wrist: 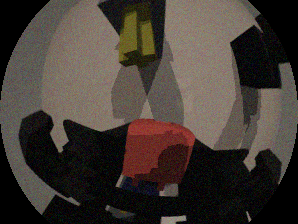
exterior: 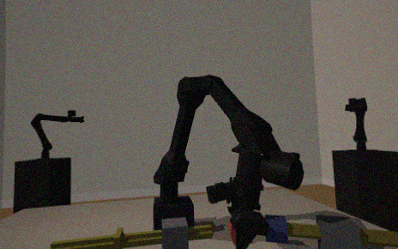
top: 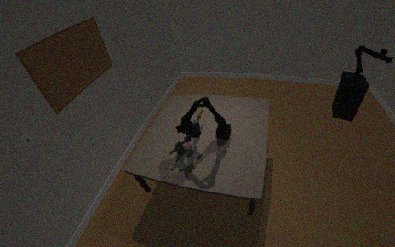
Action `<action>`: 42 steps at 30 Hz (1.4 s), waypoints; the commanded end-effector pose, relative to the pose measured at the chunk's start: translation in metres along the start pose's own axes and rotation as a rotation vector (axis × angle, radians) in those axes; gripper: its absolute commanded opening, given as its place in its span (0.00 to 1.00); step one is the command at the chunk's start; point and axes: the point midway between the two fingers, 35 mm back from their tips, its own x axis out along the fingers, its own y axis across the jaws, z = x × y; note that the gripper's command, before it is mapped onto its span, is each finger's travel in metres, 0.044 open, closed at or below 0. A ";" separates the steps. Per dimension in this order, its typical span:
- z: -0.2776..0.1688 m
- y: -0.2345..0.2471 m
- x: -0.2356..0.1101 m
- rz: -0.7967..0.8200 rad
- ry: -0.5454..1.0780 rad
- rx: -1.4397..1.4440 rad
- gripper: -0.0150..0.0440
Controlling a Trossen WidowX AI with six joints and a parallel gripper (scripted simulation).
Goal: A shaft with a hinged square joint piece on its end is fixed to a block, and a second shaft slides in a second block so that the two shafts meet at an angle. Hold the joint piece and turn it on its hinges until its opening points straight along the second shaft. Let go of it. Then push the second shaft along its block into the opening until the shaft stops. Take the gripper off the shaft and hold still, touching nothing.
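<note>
My gripper (exterior: 244, 237) (wrist: 158, 125) is shut on the red joint piece (exterior: 232, 232) (wrist: 142, 150), which shows between the dark fingers. A blue part (exterior: 277, 228) (wrist: 142, 186) adjoins it on the side of the first shaft (exterior: 304, 230), a yellow bar through the right grey block (exterior: 340, 236). The yellow second shaft (exterior: 199, 232) (wrist: 129, 37) passes through the left grey block (exterior: 175, 236) and has a small upright tab. Its end stands apart from the red piece. In the wrist view it faces roughly toward that piece, slightly left of it. The piece's opening is hidden, so its exact direction cannot be told.
The pale table (top: 243, 170) carries the arm's dark base (top: 223, 130) (exterior: 173, 212), behind the shafts in the exterior view. The arm's shadow falls across the table. Two other arms stand on dark pedestals (exterior: 43, 185) (exterior: 366, 185) away from the table.
</note>
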 end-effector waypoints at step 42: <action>0.004 0.000 -0.006 -0.019 0.147 0.011 1.00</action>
